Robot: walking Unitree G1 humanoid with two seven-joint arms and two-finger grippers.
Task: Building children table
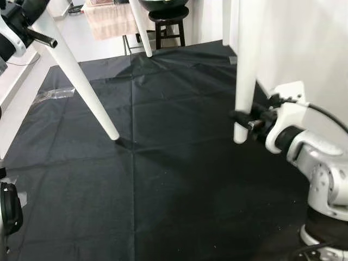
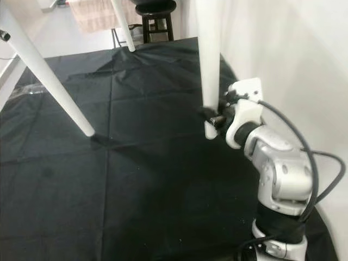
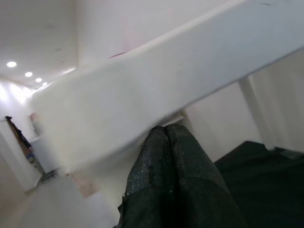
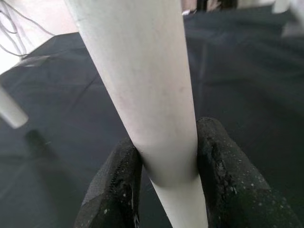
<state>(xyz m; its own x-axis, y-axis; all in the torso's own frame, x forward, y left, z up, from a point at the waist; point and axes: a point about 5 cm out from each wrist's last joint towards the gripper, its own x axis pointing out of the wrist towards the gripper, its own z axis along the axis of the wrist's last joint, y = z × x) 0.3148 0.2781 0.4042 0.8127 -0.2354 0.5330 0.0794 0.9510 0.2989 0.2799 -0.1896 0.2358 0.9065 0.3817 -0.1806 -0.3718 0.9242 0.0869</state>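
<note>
Three legs: white table legs stand over the black floor cloth (image 1: 179, 179), so the children's table seems mostly assembled and held upright.
Left gripper (image 1: 38, 33): at about 10 o'clock in the head views, against the upper part of the slanted left leg (image 1: 81, 81); in its wrist view the two black fingers (image 3: 171, 180) lie pressed together with no gap, under a white table part, and whether they pinch anything I cannot tell.
Far leg (image 1: 142, 30): at 12 o'clock, its foot on the cloth's back edge, near a dark stool (image 1: 168, 24).
Right leg (image 1: 244, 70): at about 3 o'clock, upright, its foot just above the cloth.
Right gripper (image 1: 247, 120): jaws closed around the lower end of that leg, one finger (image 4: 114, 190) on each side, touching it.
Progress: the legs look fitted; what remains is probably setting the bench down level and letting go.
</note>
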